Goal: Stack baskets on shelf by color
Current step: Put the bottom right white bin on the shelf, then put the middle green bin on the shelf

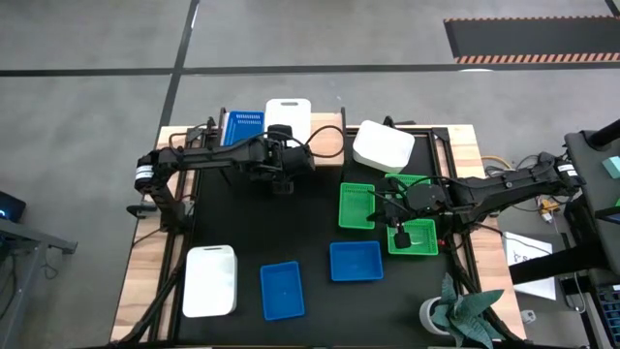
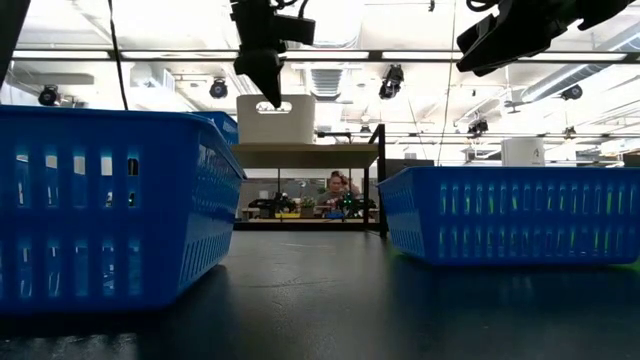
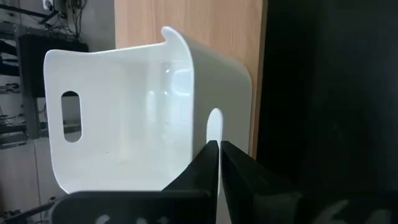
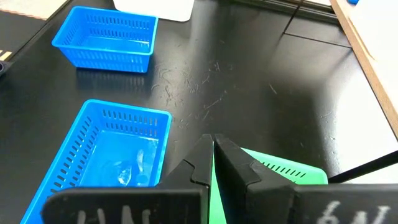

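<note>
Blue baskets fill the front of the low view: one big blue basket (image 2: 105, 205) on the left and another blue basket (image 2: 515, 213) on the right, both sitting on the black tabletop (image 2: 320, 300). From above, those two are at the near edge, side by side but apart, with a white basket (image 1: 210, 280) just left of them.

Left gripper (image 1: 282, 181) hangs over the far-middle of the tabletop, right at the near edge of the shelf (image 1: 327, 142). Its jaws are pressed together with nothing between them; the wrist view shows the two dark fingers (image 3: 200, 167) meeting in a thin line. On the shelf right in front of it there's a white basket on the shelf (image 1: 288, 114), and a blue basket on the shelf (image 1: 242, 126) sits touching its left side. Another white one, the tilted white basket (image 1: 383, 145), is resting crooked to the right of the shelf.

Right gripper (image 1: 398, 231) is over the right side of the tabletop, above a green basket (image 1: 415, 239). Its jaws are closed too, tips touching, not holding anything. A second green basket (image 1: 356, 205) lies just left of it, and part of a third green one shows under the arm, farther back.
</note>
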Controlling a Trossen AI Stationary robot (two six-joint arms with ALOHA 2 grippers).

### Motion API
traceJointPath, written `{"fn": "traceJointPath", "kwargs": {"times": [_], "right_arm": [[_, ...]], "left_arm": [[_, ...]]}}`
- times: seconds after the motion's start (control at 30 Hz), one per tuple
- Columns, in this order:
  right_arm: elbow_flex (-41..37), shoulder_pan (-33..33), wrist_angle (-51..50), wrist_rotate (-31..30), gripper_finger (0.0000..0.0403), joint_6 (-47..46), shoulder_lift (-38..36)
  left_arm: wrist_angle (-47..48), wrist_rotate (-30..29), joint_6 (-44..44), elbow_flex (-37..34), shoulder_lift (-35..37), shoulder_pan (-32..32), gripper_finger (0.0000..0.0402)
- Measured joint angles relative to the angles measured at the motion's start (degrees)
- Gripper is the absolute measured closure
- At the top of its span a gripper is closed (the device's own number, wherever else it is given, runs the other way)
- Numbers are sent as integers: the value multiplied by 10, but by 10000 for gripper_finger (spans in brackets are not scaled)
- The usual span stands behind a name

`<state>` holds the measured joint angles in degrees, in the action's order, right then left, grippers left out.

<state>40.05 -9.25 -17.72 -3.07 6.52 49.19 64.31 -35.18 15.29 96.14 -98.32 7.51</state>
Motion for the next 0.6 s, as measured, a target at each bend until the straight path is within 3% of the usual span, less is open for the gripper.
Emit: {"fn": "traceJointPath", "kwargs": {"times": [0.3,0.6], "right_arm": [[0,0,0,0,394,-1,0],[0,0,1,0,394,-13,6]], "left_arm": [[2,8,-33,0,17,-30,401],[6,37,-172,0,61,-151,401]]}}
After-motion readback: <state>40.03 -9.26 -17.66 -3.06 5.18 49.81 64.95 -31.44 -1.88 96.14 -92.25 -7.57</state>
